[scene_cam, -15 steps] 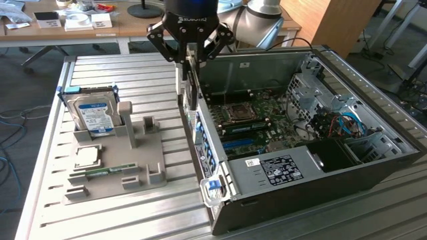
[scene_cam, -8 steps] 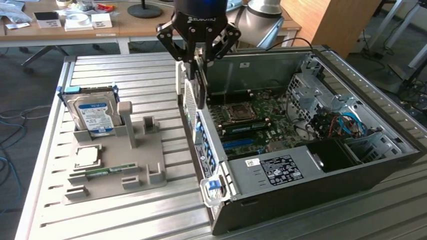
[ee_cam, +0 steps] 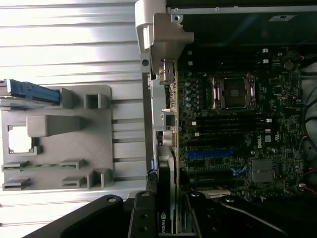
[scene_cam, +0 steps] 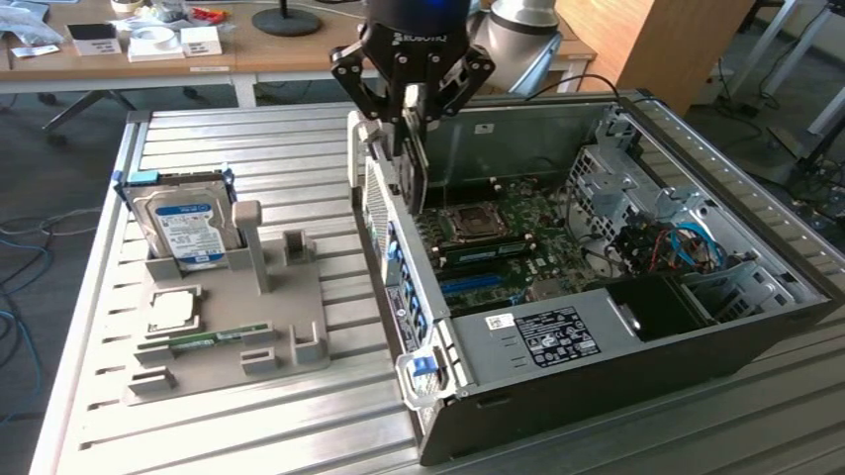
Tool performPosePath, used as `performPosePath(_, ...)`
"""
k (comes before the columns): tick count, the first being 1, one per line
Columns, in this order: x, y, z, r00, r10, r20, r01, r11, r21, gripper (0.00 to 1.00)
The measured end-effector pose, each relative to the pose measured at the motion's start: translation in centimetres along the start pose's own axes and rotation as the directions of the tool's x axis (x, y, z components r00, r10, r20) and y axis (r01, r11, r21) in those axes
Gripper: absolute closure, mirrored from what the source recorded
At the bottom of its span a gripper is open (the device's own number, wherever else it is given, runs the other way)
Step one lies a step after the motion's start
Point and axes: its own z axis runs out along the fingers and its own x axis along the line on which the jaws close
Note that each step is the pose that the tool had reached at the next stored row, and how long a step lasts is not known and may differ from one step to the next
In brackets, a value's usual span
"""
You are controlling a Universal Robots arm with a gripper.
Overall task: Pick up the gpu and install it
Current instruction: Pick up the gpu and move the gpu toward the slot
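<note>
While half-closed gripper (scene_cam: pixel 414 124) clamps gpu (scene_cam: pixel 416 178) above open case (scene_cam: pixel 634 341), motherboard (ee_cam: pixel 233 134) inside, wrist view catches card's logo (ee_cam: pixel 162 221)

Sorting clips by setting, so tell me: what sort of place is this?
Probably a robotics lab or workshop: an open PC case on a ribbed metal table, a grey parts fixture with a hard drive, and the robot's hand holding the gpu.

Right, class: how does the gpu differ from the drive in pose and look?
The gpu hangs in the gripper over the open case; the drive stands in the grey holder. The gpu is a thin card; the drive is a thicker silver box with a blue label. Both are upright.
</note>
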Motion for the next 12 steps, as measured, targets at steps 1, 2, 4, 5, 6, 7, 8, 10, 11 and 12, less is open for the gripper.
performPosePath(1, -0.2, 0.02, 0.01, 1.0, 0.0, 0.0, 0.0, 1.0, -0.0001, 0.73)
performPosePath(2, -0.4, 0.03, 0.01, 1.0, 0.0, 0.0, 0.0, 1.0, 0.0, 0.73)
performPosePath(4, -0.8, 0.06, 0.02, 1.0, 0.0, 0.0, 0.0, 1.0, 0.0, 0.73)
performPosePath(5, -1.0, 0.07, 0.03, 1.0, 0.0, 0.0, 0.0, 1.0, 0.0, 0.73)
performPosePath(6, -1.2, 0.09, 0.04, 1.0, 0.0, 0.0, 0.0, 1.0, 0.0, 0.73)
performPosePath(7, -1.4, 0.1, 0.04, 1.0, 0.0, 0.0, 0.0, 1.0, -0.0001, 0.73)
performPosePath(8, -1.6, 0.12, 0.04, 1.0, 0.0, -0.0001, 0.0, 1.0, 0.0, 0.73)
performPosePath(10, -2.0, 0.15, 0.06, 1.0, 0.0, -0.0001, 0.0, 1.0, 0.0, 0.73)
performPosePath(11, -2.2, 0.17, 0.07, 1.0, 0.0, 0.0, 0.0, 1.0, 0.0, 0.73)
performPosePath(12, -2.5, 0.18, 0.07, 1.0, 0.0, -0.0001, 0.0, 1.0, 0.0, 0.73)
